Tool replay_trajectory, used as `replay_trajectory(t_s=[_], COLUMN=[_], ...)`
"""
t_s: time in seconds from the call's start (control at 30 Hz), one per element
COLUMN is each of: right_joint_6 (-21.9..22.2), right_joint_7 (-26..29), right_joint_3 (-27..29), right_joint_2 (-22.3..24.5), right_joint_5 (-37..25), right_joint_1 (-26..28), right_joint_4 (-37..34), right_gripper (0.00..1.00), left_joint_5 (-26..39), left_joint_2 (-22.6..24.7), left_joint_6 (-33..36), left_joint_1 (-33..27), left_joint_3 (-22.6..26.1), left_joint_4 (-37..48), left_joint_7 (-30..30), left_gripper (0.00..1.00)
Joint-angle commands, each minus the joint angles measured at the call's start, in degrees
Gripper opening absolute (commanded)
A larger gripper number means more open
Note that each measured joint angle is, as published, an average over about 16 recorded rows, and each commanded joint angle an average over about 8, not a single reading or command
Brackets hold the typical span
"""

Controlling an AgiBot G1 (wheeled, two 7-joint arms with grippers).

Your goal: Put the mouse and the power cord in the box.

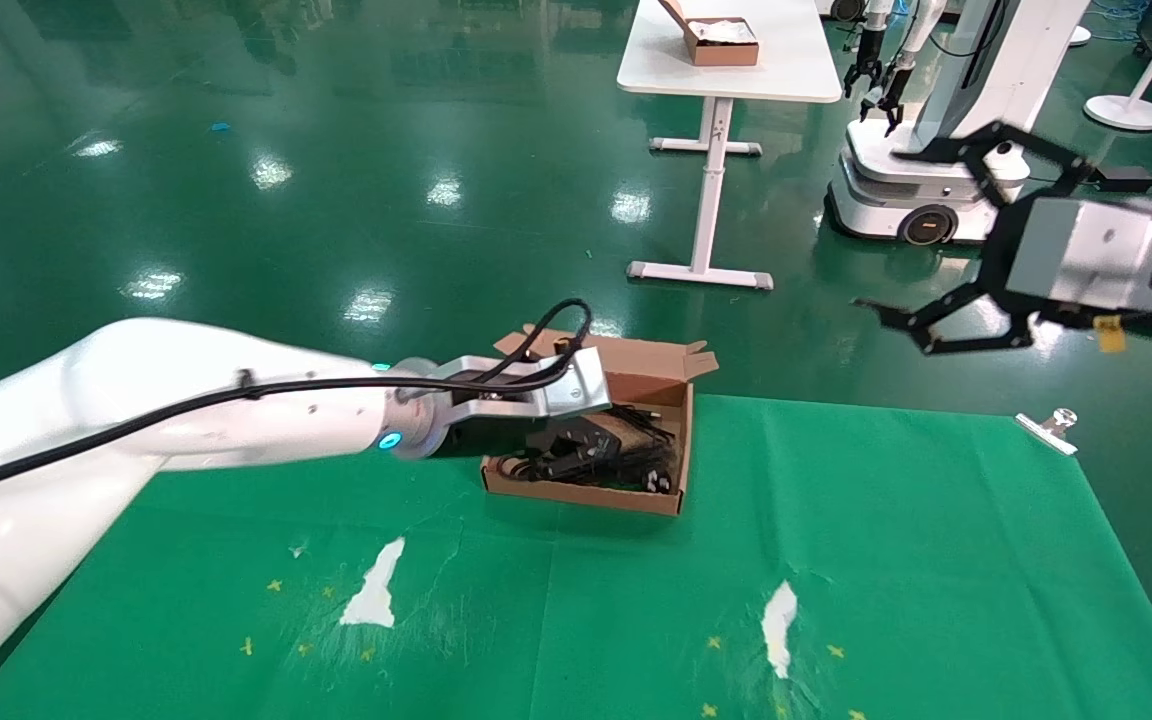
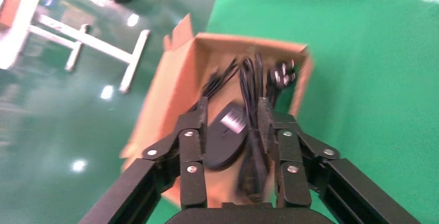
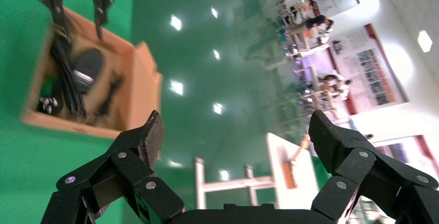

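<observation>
The box (image 1: 586,495) stands open on the green cloth. Inside it the mouse (image 2: 225,138) lies upside down, its pale label showing. Beside the mouse lies the bundled power cord (image 2: 251,79), with its pronged plug (image 2: 283,73) at the far end. My left gripper (image 2: 233,105) hovers open over the box, its fingers either side of the mouse and cord. From the right wrist view the box (image 3: 140,94), the mouse (image 3: 85,66) and the power cord (image 3: 67,79) show beneath those fingers. My right gripper (image 1: 881,230) hangs wide open and empty, high at the right.
A metal clip (image 1: 1048,432) holds the cloth at the table's far right edge. The cloth has torn white patches (image 1: 374,590) near the front. Beyond, on the floor, stand a white table (image 1: 736,80) bearing another brown box (image 1: 721,42) and a second robot (image 1: 936,150).
</observation>
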Motion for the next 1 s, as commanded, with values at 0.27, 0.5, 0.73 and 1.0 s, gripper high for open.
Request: replay_trajectory(t_s=[0.27, 0.5, 0.73, 1.0], right_joint_6=[-2.5, -4.5, -6.6, -9.0], right_joint_7=[7.9, 14.0, 20.3, 27.3], right_joint_3=[1.7, 3.0, 4.3, 5.9], right_joint_2=[0.8, 1.4, 2.0, 2.7], right_joint_5=[3.6, 6.5, 9.4, 12.7], right_joint_1=[-4.7, -8.5, -12.3, -16.5], right_joint_4=[4.8, 8.5, 12.2, 16.4], right_gripper=[1.00, 1.00, 1.00, 1.00], left_joint_5=[-7.5, -13.3, -19.3, -25.9], left_joint_2=[-6.6, -11.6, -16.8, -22.6], left_joint_6=[6.9, 12.2, 17.6, 23.7], left_joint_1=[6.1, 10.9, 15.7, 21.2], left_joint_3=[-7.9, -14.0, -20.2, -27.3], left_joint_4=[-6.0, -10.7, -15.5, -20.8], left_joint_7=[-1.0, -1.7, -2.5, -3.3], left_gripper=[1.00, 1.00, 1.00, 1.00])
